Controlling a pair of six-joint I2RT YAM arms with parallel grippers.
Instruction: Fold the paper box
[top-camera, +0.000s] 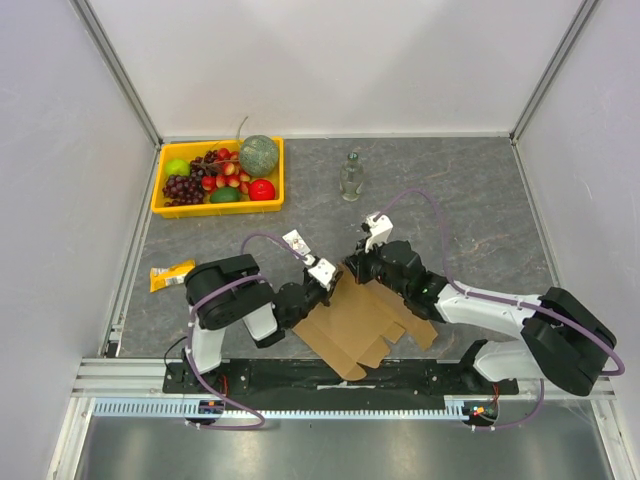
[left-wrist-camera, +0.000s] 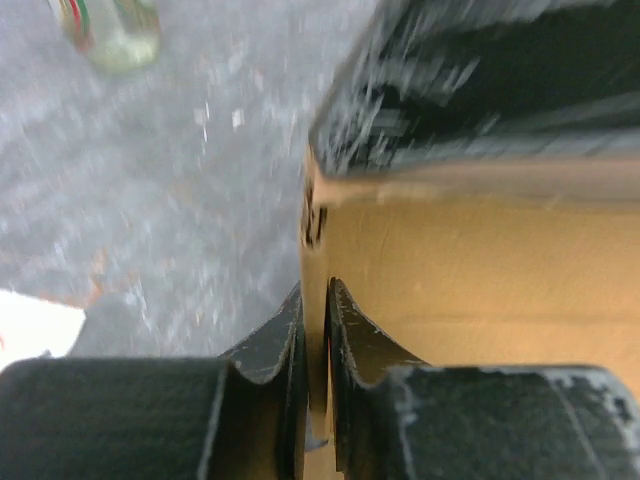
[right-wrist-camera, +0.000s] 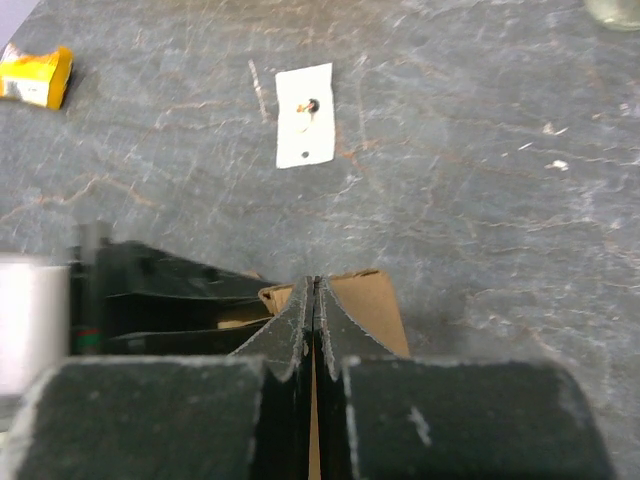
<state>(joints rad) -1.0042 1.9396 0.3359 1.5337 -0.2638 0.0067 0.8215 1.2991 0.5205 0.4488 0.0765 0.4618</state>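
Black, rough-textured fingers of the left gripper (left-wrist-camera: 315, 290) stand narrowed to a slit, pinching the thin left edge of the paper box (top-camera: 355, 325). The box is a flat die-cut sheet of plain brown corrugated cardboard with notched flaps and tabs. It lies near the front edge of the table (top-camera: 450, 200), between the two arms, with its near corner pointing toward their bases. One panel is raised along a crease at its far end, its smooth tan face filling the left wrist view. At that raised end, the right gripper (right-wrist-camera: 315, 285) is closed tight, fingertips pressed together with a sliver of brown board showing between them.

Across the mottled grey, stone-like tabletop from left to right:
- A small crinkled yellow packet (top-camera: 172, 275) lies near the left edge.
- A rectangular yellow plastic tray (top-camera: 220, 208) at the far left holds dark grapes (top-camera: 182, 187), a netted green melon (top-camera: 258, 153) and other red and green fruit.
- A white paper slip (right-wrist-camera: 304, 115) with a punched hole lies flat.
- A clear glass bottle (top-camera: 350, 177) stands upright at the far centre, well apart from the box.
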